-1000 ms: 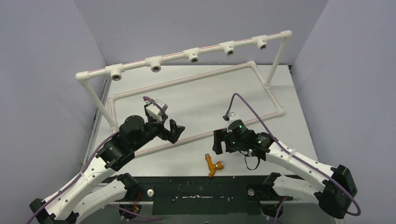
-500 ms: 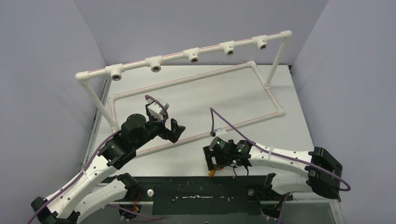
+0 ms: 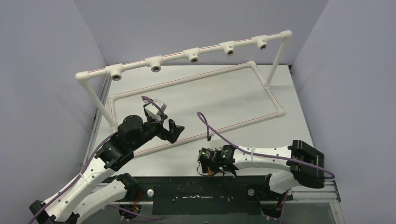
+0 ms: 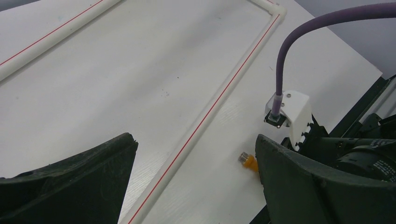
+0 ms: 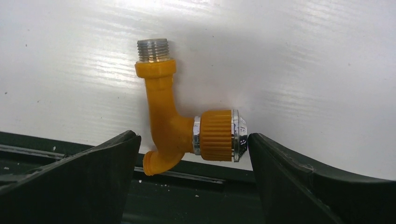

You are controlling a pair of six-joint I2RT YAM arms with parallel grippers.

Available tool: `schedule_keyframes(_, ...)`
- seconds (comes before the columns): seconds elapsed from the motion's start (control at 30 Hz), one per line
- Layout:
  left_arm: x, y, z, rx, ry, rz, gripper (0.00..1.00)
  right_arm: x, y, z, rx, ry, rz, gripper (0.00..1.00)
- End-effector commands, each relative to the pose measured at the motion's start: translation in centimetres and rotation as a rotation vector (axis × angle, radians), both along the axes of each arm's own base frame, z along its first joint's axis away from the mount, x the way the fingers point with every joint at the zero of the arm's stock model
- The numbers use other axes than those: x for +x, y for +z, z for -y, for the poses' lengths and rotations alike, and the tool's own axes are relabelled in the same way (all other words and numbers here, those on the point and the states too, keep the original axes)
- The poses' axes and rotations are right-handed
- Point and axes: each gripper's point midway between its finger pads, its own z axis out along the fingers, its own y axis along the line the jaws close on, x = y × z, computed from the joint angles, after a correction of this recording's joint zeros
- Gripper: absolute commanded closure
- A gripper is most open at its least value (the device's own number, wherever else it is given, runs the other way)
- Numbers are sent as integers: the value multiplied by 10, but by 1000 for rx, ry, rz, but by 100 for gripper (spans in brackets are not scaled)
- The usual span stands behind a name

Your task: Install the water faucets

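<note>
On the table, the released right claw straddles the orange faucet; left claw released too.

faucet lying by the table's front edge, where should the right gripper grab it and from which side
Probably across the faucet at its elbow and ribbed knob, coming straight down from above. It lies flat, the right gripper is open astride it, and that grip leaves the threaded end free.

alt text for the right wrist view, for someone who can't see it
A small orange plastic faucet with a silvery threaded end lies on the white table between the spread dark fingers of the right gripper. Its ribbed knob sits by one finger.
</note>
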Motion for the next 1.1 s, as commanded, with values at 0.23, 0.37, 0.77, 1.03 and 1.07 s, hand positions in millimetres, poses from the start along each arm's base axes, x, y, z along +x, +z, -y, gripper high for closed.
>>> schedule_keyframes(0.23, -5, 21, -1, -66, -11, 47, 3, 17, 4, -16, -21, -77, 102, 14)
schedule_keyframes(0.37, -6, 21, -1, -68, -12, 48, 3, 13, -3, -13, -47, -68, 95, 14)
schedule_keyframes(0.77, -3, 19, -3, -59, 3, 43, 3, 6, -21, -3, -81, -51, 76, 34)
schedule_keyframes(1.03, 0, 9, -9, -56, 67, 1, 3, 10, -15, 4, -64, -28, 121, 100)
schedule_keyframes(1.07, 1, 7, -10, -58, 78, -9, 3, 12, -11, 2, -52, -19, 134, 100)
